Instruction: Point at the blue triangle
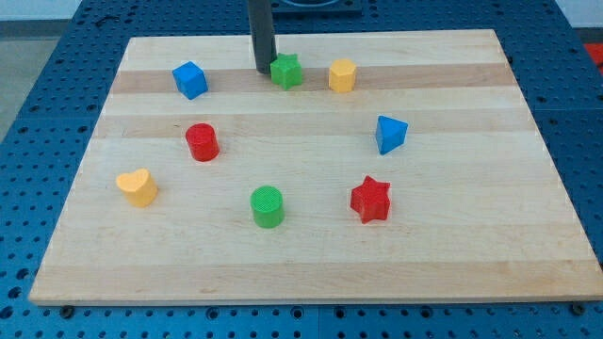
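Observation:
The blue triangle (389, 133) lies on the wooden board (311, 264) at the view's right of centre. My tip (263, 70) rests near the view's top, just left of the green star (286, 71), almost touching it. The tip is far to the upper left of the blue triangle.
A blue cube (189, 79) sits at the upper left and a yellow hexagon (342, 75) right of the green star. A red cylinder (202, 142), a yellow heart (138, 187), a green cylinder (268, 206) and a red star (370, 199) lie lower down.

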Controlling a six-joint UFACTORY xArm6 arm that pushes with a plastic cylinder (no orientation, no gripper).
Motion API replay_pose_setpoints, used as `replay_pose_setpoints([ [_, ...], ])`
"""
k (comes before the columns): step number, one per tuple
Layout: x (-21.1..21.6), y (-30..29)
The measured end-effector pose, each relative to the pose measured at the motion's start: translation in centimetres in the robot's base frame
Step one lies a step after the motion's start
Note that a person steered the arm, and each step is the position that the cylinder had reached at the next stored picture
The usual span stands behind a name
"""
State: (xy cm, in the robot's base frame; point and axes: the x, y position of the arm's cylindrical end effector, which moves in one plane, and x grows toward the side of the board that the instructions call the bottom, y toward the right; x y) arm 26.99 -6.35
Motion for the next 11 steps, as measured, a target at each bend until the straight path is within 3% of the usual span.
replay_pose_setpoints([
  [3,1.2,4.6],
  [5,-1.8,-0.6],
  [7,3.4,-4.6],
  [9,10.5,-4.7],
  [10,11.9,-1.7],
  [11,11.8,4.8],
])
